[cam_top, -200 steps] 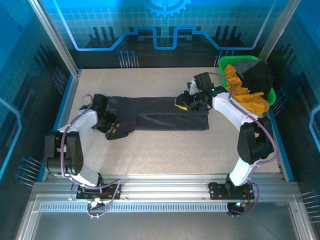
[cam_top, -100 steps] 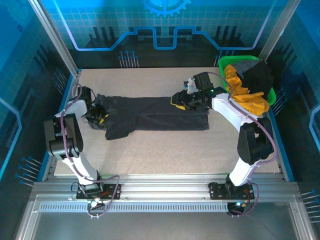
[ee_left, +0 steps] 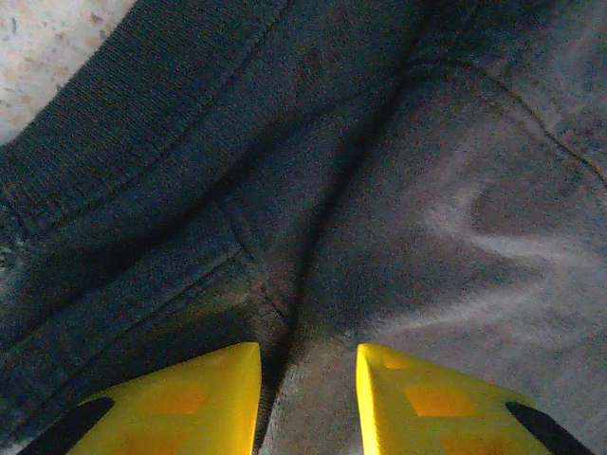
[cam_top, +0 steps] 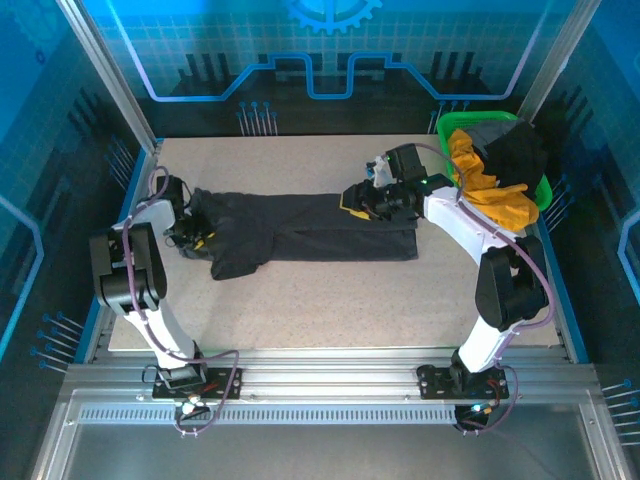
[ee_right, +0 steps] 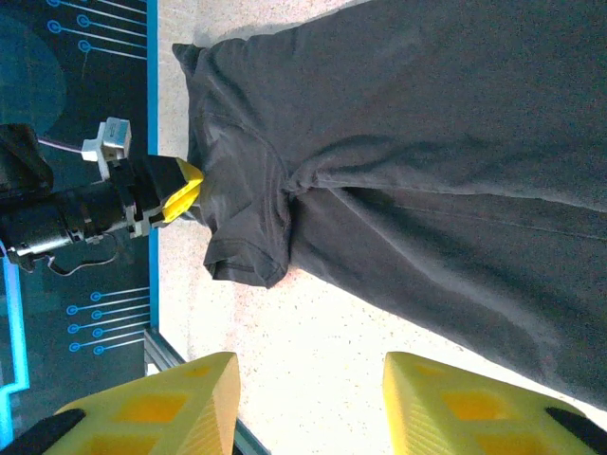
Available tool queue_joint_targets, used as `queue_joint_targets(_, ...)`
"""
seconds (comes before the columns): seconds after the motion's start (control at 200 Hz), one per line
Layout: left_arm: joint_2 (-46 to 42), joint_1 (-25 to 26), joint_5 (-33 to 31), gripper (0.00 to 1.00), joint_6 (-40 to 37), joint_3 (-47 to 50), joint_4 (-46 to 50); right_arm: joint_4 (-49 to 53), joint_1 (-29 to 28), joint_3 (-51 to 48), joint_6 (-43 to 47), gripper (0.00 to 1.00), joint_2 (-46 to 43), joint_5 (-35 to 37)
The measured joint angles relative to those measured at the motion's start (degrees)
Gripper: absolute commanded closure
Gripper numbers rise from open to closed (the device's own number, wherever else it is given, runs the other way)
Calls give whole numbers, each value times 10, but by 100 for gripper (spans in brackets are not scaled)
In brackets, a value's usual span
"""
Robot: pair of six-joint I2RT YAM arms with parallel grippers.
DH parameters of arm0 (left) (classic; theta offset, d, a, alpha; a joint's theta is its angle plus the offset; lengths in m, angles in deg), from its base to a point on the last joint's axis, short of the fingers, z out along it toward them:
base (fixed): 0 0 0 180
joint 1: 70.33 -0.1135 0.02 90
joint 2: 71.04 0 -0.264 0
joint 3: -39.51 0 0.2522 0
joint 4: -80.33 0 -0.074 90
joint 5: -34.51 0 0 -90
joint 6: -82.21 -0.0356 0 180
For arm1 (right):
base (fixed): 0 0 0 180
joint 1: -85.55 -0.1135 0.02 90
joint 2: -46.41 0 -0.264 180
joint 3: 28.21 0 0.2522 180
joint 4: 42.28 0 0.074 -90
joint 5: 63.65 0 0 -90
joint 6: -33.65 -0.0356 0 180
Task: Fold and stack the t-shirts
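My left gripper (ee_left: pixel 308 365) sits part-open on the charcoal t-shirt (cam_top: pixel 310 225)'s collar end, pinching nothing. The shirt lies in 1 strip mid-table. My right gripper (ee_right: pixel 310 372), open and empty, hovers at the hem, probably for cross-folding.

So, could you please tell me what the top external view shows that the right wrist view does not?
Top external: the green basket at far right, with a mustard-yellow shirt draped over its rim and a dark shirt inside.
Right wrist: its own right hand, open over the charcoal t-shirt, gripping nothing.
Shared: the charcoal t-shirt folded into a long strip, and the left hand at its collar end.
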Motion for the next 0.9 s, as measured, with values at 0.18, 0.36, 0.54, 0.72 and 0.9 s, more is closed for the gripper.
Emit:
queue_joint_targets(0.18,13,-2,3,68,0,0,-19,2,0,0,0,55,0,0)
queue_joint_targets(0.36,14,-2,25,81,5,0,-40,7,0,0,0,56,0,0)
queue_joint_targets(0.54,-2,-2,35,97,6,4,-44,7,0,0,0,56,0,0)
queue_joint_targets(0.72,-21,-2,37,100,6,2,-33,7,0,0,0,56,0,1)
queue_joint_targets(0.9,-21,-2,24,100,13,-61,32,7,0,1,0,56,0,1)
